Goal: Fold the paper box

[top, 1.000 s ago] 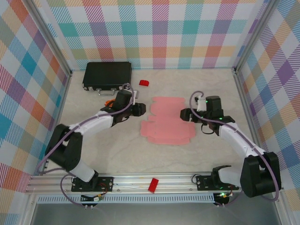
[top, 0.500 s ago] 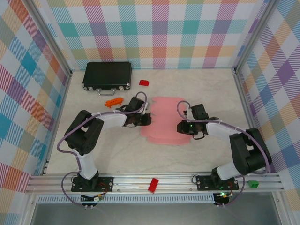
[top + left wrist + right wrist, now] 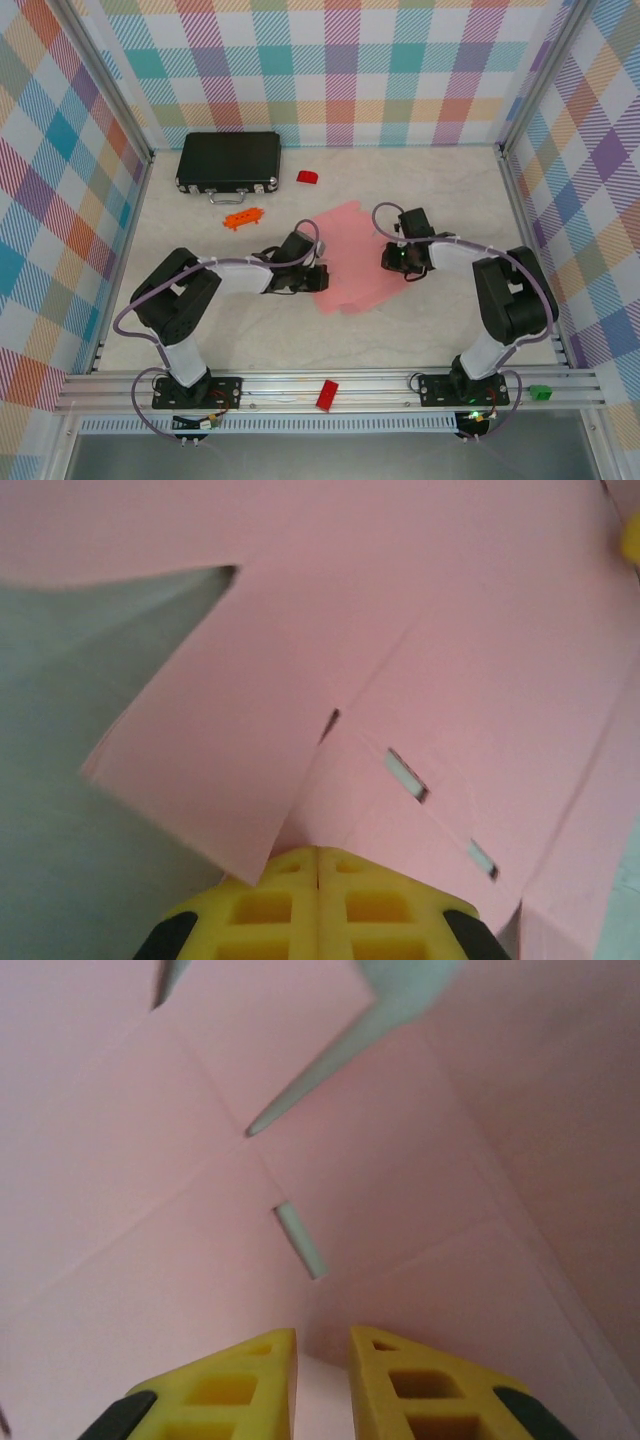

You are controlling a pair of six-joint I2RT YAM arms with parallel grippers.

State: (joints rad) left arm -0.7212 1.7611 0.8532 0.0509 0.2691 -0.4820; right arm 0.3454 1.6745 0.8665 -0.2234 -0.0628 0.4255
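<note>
The left hand [image 3: 316,281] [image 3: 318,854], its yellow fingers [image 3: 262,905] pressed flat together, pinches the left edge of the paper box [image 3: 350,258] [image 3: 450,630] [image 3: 200,1160], a flat die-cut sheet of light-pink card, while the right hand [image 3: 392,258] [image 3: 322,1336], jaws narrowed to a slim gap with card between them, is over the opposite side, not gripping it; the sheet sits skewed in the middle of the pale worktop [image 3: 440,180], spanning the space between the two hands, and the left wrist camera picks out a loose flap, a short cut and small slots along a crease, the right wrist camera further creases and one narrow slot; well apart from the sheet, a black hard case [image 3: 229,160] lies at the far left corner, a small red block [image 3: 307,177] just right of it, an orange toothed piece [image 3: 243,216] nearer the left arm, and a second red block [image 3: 326,394] on the aluminium rail [image 3: 380,385] at the near edge
</note>
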